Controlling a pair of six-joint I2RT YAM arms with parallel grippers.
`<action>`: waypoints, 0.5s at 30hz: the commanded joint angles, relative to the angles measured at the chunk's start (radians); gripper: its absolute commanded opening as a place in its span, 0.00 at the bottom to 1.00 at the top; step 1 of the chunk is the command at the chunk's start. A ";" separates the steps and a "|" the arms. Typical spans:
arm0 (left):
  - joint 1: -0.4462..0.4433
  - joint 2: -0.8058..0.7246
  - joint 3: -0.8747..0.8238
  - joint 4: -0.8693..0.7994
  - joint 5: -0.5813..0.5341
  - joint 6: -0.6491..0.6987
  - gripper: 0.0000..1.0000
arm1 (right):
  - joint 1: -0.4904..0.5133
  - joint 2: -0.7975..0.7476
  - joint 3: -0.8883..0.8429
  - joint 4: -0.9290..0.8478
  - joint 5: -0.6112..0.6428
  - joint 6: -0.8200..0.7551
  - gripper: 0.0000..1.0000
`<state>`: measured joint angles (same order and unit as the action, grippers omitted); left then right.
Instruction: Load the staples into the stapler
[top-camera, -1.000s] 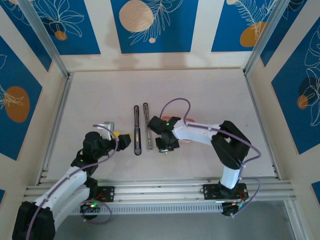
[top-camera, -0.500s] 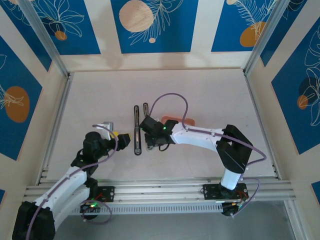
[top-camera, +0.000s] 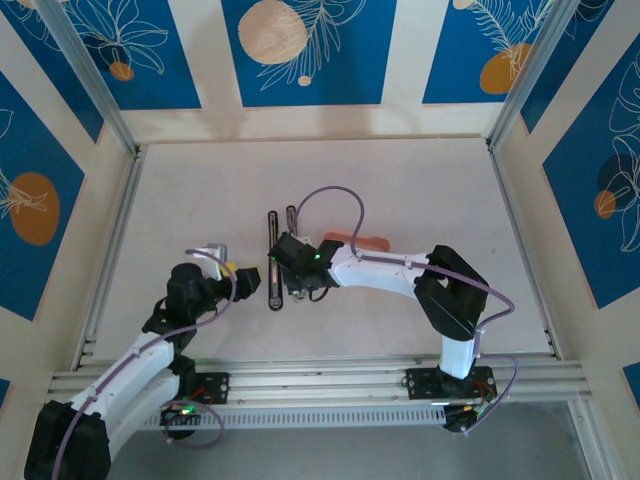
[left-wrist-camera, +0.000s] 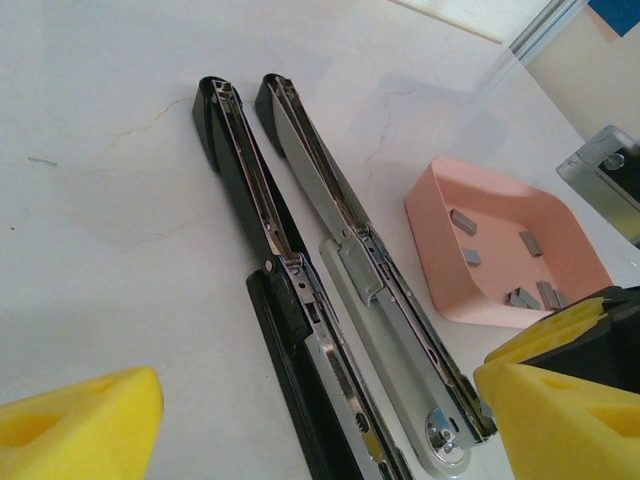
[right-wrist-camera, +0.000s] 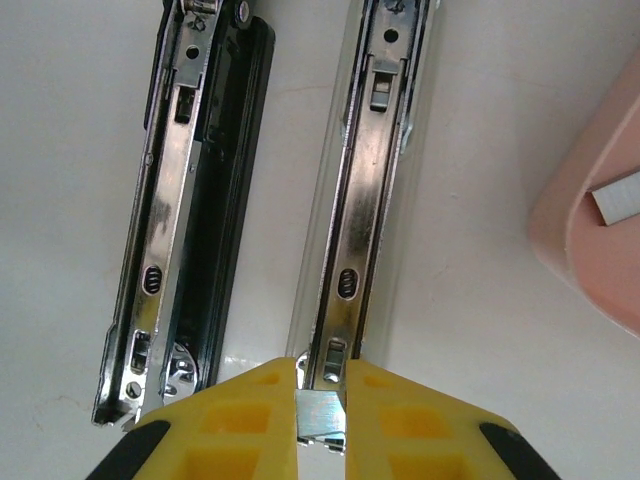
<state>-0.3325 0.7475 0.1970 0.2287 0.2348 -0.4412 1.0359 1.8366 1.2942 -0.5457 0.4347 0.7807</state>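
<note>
**Two staplers open on the table, staples pinched at one's channel**

Two staplers (left-wrist-camera: 352, 262) lay opened flat near the middle of the table (top-camera: 420, 180). They ran side by side like two long bars, almost parallel. The black bar (right-wrist-camera: 185, 200) was on the left, and the pale bar (right-wrist-camera: 372, 170) on the right had its metal channel facing up.

From the right wrist, a short grey strip of staples (right-wrist-camera: 320, 420) sat at the near end of that channel. It was caught between the yellow pads (right-wrist-camera: 250, 420) of the right gripper (right-wrist-camera: 320, 378), which was clenched on it. I could not tell whether the strip had entered the channel or only met its end.

Just right of the pale bar stood a shallow pink tray (left-wrist-camera: 440, 262). Several loose staples (left-wrist-camera: 464, 222) were scattered on its floor.

The left gripper (top-camera: 252, 279) hovered above the table, just left of the black bar's near part, pointing toward the staplers. Its yellow pads were spread wide and gripped nothing.
</note>
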 joint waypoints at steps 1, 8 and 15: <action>-0.009 0.005 -0.008 0.022 -0.002 0.022 0.86 | 0.007 0.019 0.031 -0.002 -0.004 0.023 0.15; -0.009 0.017 -0.007 0.028 0.000 0.027 0.86 | 0.002 0.033 0.038 -0.025 -0.001 0.034 0.15; -0.009 0.017 -0.005 0.024 0.001 0.033 0.86 | 0.002 0.043 0.033 -0.037 -0.019 0.046 0.15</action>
<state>-0.3325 0.7628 0.1970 0.2314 0.2348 -0.4347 1.0359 1.8580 1.3071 -0.5549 0.4282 0.8001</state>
